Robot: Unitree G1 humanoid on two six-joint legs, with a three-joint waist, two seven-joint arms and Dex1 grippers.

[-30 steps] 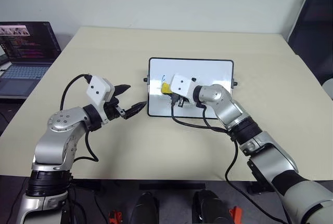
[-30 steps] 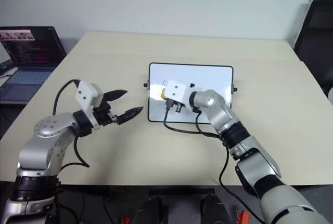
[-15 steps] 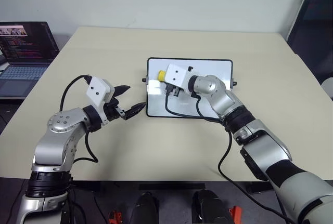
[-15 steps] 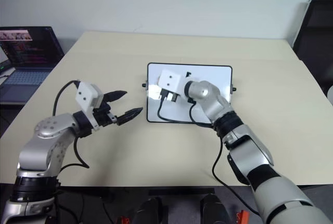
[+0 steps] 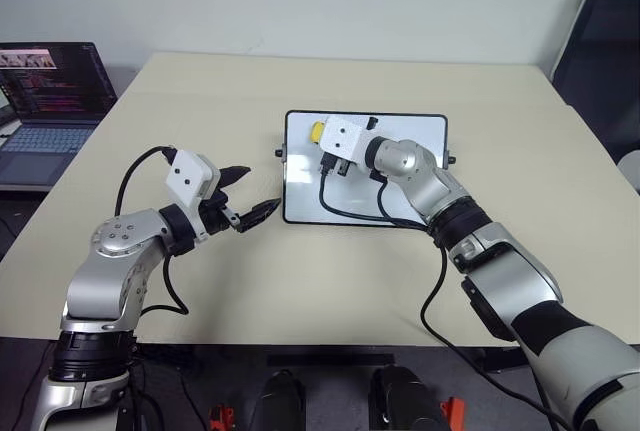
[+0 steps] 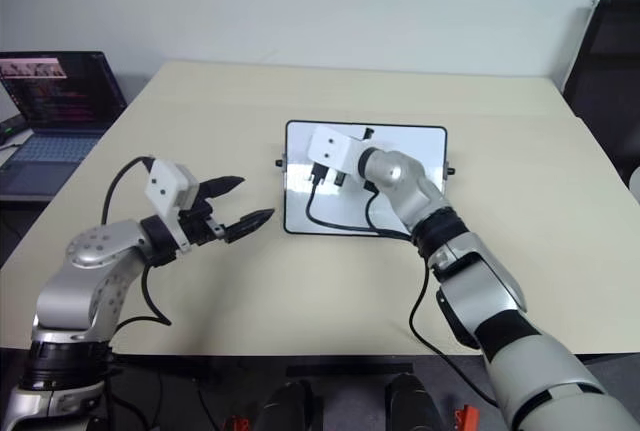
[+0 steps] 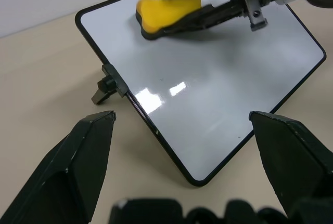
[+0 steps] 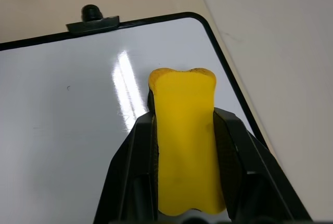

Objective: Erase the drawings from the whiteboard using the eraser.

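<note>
The whiteboard lies flat in the middle of the table. My right gripper reaches over its far left corner, shut on the yellow eraser. The eraser sits squeezed between both black fingers, its tip close to the board's rounded corner. It rests low over the white surface. The drawings are out of view: the bare board looks plain white, and the part under the gripper is hidden. My left gripper hovers open just off the board's left edge, holding nothing.
A black cable from my right wrist loops across the near part of the board. An open laptop stands off the table's far left. A dark chair is at the far right. Bare table surrounds the board.
My right gripper has carried the eraser from the middle of the board's left side up to its far left corner. The left gripper has stayed where it was.
</note>
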